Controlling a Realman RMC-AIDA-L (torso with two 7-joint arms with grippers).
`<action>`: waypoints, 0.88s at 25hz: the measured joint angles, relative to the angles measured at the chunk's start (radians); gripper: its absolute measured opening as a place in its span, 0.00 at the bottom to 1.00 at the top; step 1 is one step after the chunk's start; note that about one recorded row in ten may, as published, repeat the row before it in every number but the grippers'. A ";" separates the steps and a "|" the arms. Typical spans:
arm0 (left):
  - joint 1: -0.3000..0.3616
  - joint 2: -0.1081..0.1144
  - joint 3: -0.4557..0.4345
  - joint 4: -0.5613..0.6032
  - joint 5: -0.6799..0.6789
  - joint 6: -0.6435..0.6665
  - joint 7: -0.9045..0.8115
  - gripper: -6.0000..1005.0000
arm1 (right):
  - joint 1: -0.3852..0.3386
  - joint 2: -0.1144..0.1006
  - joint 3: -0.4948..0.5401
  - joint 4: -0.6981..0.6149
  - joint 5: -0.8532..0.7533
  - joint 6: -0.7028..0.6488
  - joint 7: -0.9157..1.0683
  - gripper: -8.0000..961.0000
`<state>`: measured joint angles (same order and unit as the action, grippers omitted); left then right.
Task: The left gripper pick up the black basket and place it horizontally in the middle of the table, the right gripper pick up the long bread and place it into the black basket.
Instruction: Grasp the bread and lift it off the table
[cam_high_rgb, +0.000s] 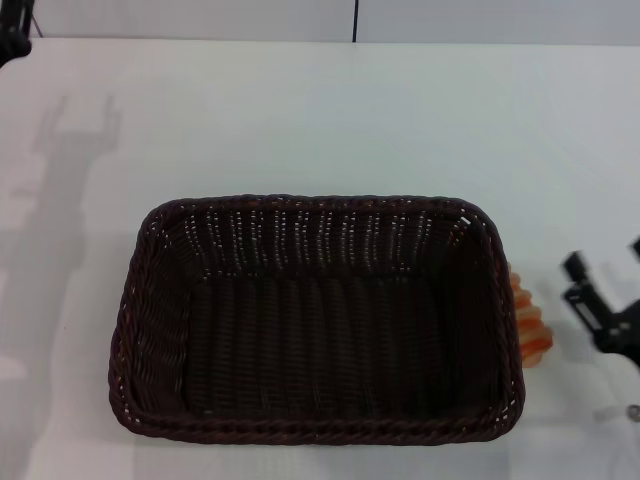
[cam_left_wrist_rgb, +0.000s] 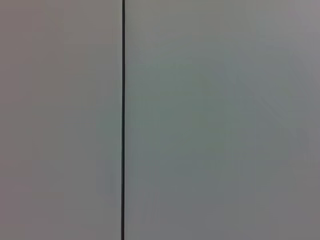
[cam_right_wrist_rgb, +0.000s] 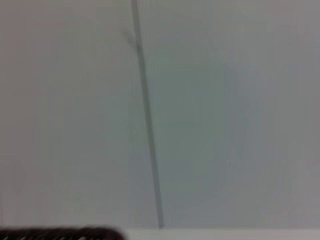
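The black basket (cam_high_rgb: 315, 318) lies lengthwise across the middle of the table (cam_high_rgb: 320, 120), open side up and empty. The long bread (cam_high_rgb: 530, 322) lies on the table against the outside of the basket's right rim, mostly hidden by it; only its orange-banded edge shows. My right gripper (cam_high_rgb: 605, 258) is open at the right edge of the head view, just right of the bread and apart from it. A bit of my left gripper (cam_high_rgb: 10, 40) shows at the far left corner, away from the basket. A strip of the basket rim (cam_right_wrist_rgb: 60, 233) shows in the right wrist view.
The white table stretches behind and to the left of the basket, where the left arm's shadow (cam_high_rgb: 60, 200) falls. A grey wall with a dark vertical seam (cam_left_wrist_rgb: 123, 120) fills the left wrist view; the right wrist view also shows the wall seam (cam_right_wrist_rgb: 147, 130).
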<state>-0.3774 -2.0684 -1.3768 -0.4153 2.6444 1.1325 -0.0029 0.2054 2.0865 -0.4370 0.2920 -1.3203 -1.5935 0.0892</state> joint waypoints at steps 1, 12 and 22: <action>-0.003 0.000 -0.002 0.015 0.004 0.006 -0.003 0.59 | 0.010 -0.001 -0.008 0.008 -0.007 0.017 -0.008 0.84; -0.003 -0.001 0.009 0.024 0.023 0.025 -0.003 0.59 | 0.094 0.002 -0.016 0.036 -0.069 0.186 -0.010 0.83; -0.005 0.000 0.019 0.023 0.027 0.030 0.000 0.59 | 0.160 0.003 -0.015 0.058 -0.071 0.330 -0.003 0.82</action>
<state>-0.3819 -2.0685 -1.3579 -0.3919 2.6713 1.1628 -0.0032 0.3651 2.0891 -0.4522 0.3500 -1.3915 -1.2635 0.0863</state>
